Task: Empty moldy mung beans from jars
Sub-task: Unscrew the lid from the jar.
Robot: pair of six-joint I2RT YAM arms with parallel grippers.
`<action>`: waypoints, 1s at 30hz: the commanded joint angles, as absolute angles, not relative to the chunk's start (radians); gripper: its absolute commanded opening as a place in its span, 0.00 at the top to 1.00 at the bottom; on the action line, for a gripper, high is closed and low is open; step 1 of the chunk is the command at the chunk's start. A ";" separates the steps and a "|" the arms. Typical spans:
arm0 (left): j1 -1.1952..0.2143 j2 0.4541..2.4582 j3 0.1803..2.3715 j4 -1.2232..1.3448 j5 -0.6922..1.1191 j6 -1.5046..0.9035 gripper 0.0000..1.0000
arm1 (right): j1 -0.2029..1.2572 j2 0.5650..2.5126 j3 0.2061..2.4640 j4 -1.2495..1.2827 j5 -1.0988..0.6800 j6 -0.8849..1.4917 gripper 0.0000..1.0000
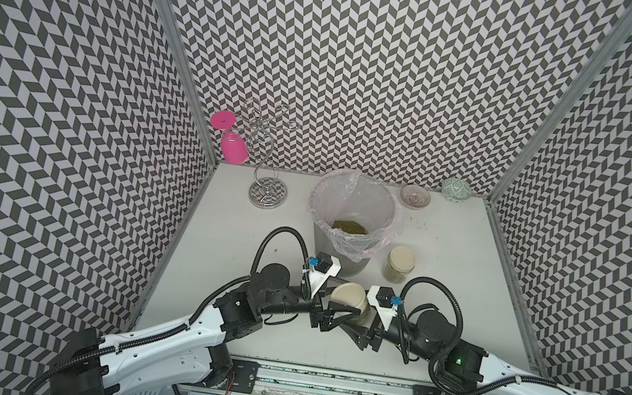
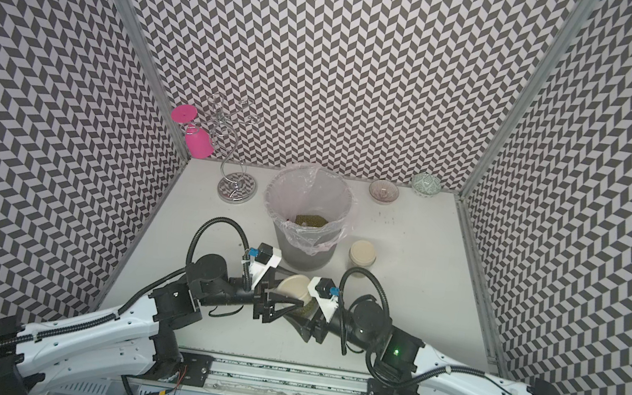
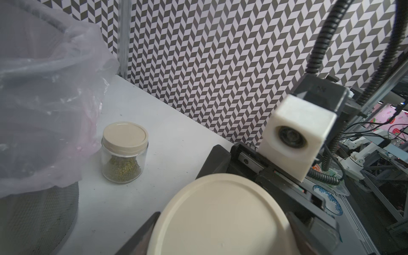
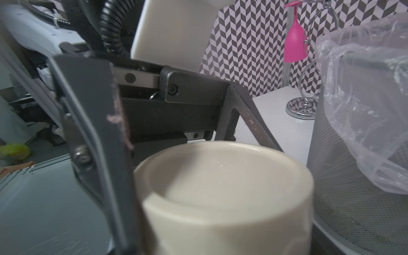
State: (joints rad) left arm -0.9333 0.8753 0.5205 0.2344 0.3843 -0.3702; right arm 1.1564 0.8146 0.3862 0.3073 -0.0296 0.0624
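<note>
Left wrist view: the cream lid (image 3: pixel 220 216) fills the foreground w/ the left gripper (image 1: pixel 334 310) straddling it. Its jaws are spread wide, w/ a finger (image 3: pixel 141 234) on either side of the rim & seemingly pressed to it. That looks like a grip on the lid, tho the contact line is blurred.

In both top views the near jar (image 1: pixel 361 317) hangs tilted btwn the 2 arms at the front centre of the table (image 1: pixel 425 300), clear of the surface as far as I can judge. Its mung beans (image 2: pixel 304 311) are slumped to the low side of the glass. The right gripper (image 1: pixel 365 325) comes in from the opposite side, jaws also wide, around the glass body. Prob. it bears the jar, but its pads are hidden.

The 2nd jar (image 3: pixel 124 154) stands upright just beside the bin (image 1: pixel 323 254), lid on, beans inside. A bean heap (image 1: pixel 348 227) lies at the bottom of the bin's plastic liner (image 3: pixel 44 110).

Step in hand, I'd say: unscrewing the near jar, 1 arm on the glass, 1 on the cap. The next move calls for a twist of the left wrist vs. a firm right hold. Then the lid has to lift straight off w/o dipping the mouth lower. The jar leans, so beans could spill on the table short of the bin.
</note>
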 commanded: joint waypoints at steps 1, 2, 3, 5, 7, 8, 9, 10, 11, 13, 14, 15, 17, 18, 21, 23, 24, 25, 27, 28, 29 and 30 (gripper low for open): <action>-0.912 0.902 0.526 0.079 0.103 -0.452 0.88 | 1.210 0.802 0.408 0.506 0.046 -0.024 0.60; -0.913 0.908 0.529 0.072 0.091 -0.462 0.88 | 1.222 0.805 0.408 0.510 0.068 -0.030 0.60; -0.915 0.916 0.535 0.064 0.080 -0.473 0.88 | 1.238 0.810 0.407 0.515 0.093 -0.039 0.60; -0.920 0.929 0.549 0.033 0.050 -0.500 0.89 | 1.262 0.819 0.407 0.519 0.141 -0.050 0.60; -0.928 0.939 0.567 -0.002 0.016 -0.528 0.89 | 1.292 0.829 0.407 0.530 0.193 -0.066 0.60; -0.930 0.942 0.573 -0.017 0.003 -0.541 0.90 | 1.303 0.834 0.406 0.533 0.214 -0.072 0.60; -0.931 0.943 0.578 -0.030 -0.012 -0.557 0.91 | 1.316 0.840 0.405 0.541 0.236 -0.081 0.60; -0.931 0.945 0.583 -0.041 -0.021 -0.569 0.91 | 1.326 0.845 0.405 0.547 0.255 -0.089 0.60; -0.931 0.946 0.588 -0.055 -0.031 -0.582 0.91 | 1.335 0.850 0.405 0.553 0.267 -0.095 0.60; -0.931 0.955 0.606 -0.090 -0.048 -0.608 0.91 | 1.352 0.861 0.407 0.562 0.290 -0.106 0.61; -0.931 0.961 0.614 -0.108 -0.054 -0.619 0.91 | 1.359 0.866 0.408 0.567 0.303 -0.113 0.61; -0.931 0.967 0.624 -0.124 -0.062 -0.633 0.92 | 1.373 0.874 0.409 0.573 0.320 -0.123 0.61; -0.931 0.981 0.637 -0.153 -0.073 -0.660 0.93 | 1.396 0.888 0.416 0.577 0.351 -0.141 0.61; -0.931 0.988 0.645 -0.169 -0.077 -0.676 0.93 | 1.408 0.898 0.420 0.579 0.367 -0.151 0.61; -0.930 1.015 0.675 -0.218 -0.067 -0.699 0.93 | 1.440 0.927 0.431 0.589 0.412 -0.177 0.61; -0.922 1.030 0.693 -0.242 -0.042 -0.705 0.94 | 1.459 0.941 0.427 0.608 0.434 -0.192 0.61; -0.921 1.036 0.703 -0.260 -0.041 -0.708 0.94 | 1.466 0.947 0.427 0.617 0.443 -0.199 0.61; -0.920 1.040 0.711 -0.275 -0.041 -0.710 0.94 | 1.472 0.952 0.426 0.624 0.453 -0.205 0.61; -0.913 1.045 0.724 -0.302 -0.039 -0.715 0.94 | 1.486 0.961 0.423 0.639 0.472 -0.221 0.61; -0.908 1.046 0.724 -0.310 -0.037 -0.716 0.93 | 1.489 0.963 0.423 0.641 0.478 -0.226 0.61; -0.903 1.046 0.724 -0.319 -0.035 -0.720 0.93 | 1.494 0.965 0.425 0.640 0.484 -0.231 0.61; -0.901 1.044 0.724 -0.327 -0.035 -0.722 0.93 | 1.497 0.966 0.426 0.641 0.487 -0.235 0.61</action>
